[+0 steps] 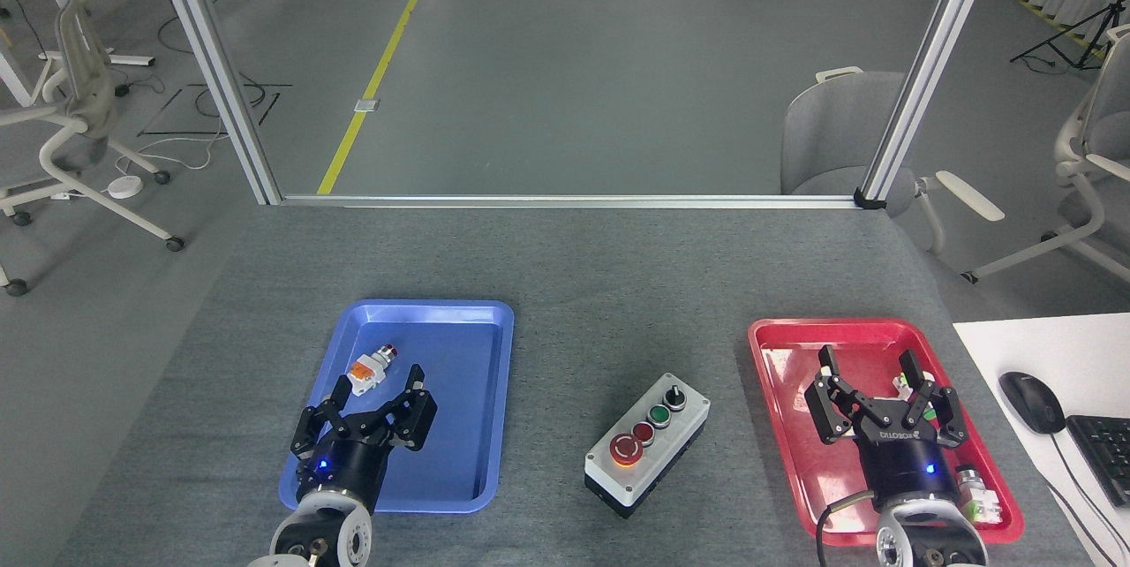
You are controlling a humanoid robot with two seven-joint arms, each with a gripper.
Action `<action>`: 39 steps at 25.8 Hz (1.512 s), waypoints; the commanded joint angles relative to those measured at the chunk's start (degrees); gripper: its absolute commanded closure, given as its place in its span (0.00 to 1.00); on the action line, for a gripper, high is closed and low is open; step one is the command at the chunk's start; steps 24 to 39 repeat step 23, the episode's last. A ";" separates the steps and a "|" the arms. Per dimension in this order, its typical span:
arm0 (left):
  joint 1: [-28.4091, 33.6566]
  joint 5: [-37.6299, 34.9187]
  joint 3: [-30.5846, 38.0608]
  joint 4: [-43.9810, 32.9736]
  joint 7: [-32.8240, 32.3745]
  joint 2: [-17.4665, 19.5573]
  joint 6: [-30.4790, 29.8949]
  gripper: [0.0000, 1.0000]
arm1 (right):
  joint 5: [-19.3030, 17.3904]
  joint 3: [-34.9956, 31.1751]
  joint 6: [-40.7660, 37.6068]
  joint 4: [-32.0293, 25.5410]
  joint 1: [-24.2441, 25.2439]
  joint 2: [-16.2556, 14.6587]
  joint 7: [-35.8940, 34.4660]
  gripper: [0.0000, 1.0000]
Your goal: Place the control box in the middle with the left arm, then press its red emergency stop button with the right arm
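Note:
The light-grey control box (647,442) with its black base lies slantwise on the grey table cloth (583,284) between the two trays. Its big red emergency stop button (625,449) sits at the near-left end, beside the small red, green and black controls. My left gripper (375,384) hovers open over the blue tray (415,408), well left of the box, holding nothing. My right gripper (870,364) is open above the red tray (786,426), well right of the box, also holding nothing.
A small orange-and-white push-button (371,367) lies in the blue tray near my left fingertips. Small green and white parts (975,496) lie in the red tray, partly hidden by my right gripper. A white desk with mouse (1031,401) and keyboard stands at the right.

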 commanded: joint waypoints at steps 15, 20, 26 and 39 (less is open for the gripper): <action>0.00 0.00 0.00 0.01 -0.03 0.07 -0.01 0.01 | -0.67 -0.02 3.16 0.38 2.04 0.40 -0.42 0.02; 0.00 0.00 0.00 -0.07 -0.03 0.07 -0.01 0.01 | -0.67 0.60 3.07 2.23 0.72 0.58 -0.16 0.02; 0.00 0.00 0.00 0.01 -0.03 -0.02 -0.01 0.01 | -0.58 0.77 2.81 2.32 0.55 1.37 -0.16 0.02; 0.00 0.00 0.00 0.01 -0.03 -0.02 -0.01 0.01 | -0.58 0.77 2.81 2.32 0.55 1.37 -0.16 0.02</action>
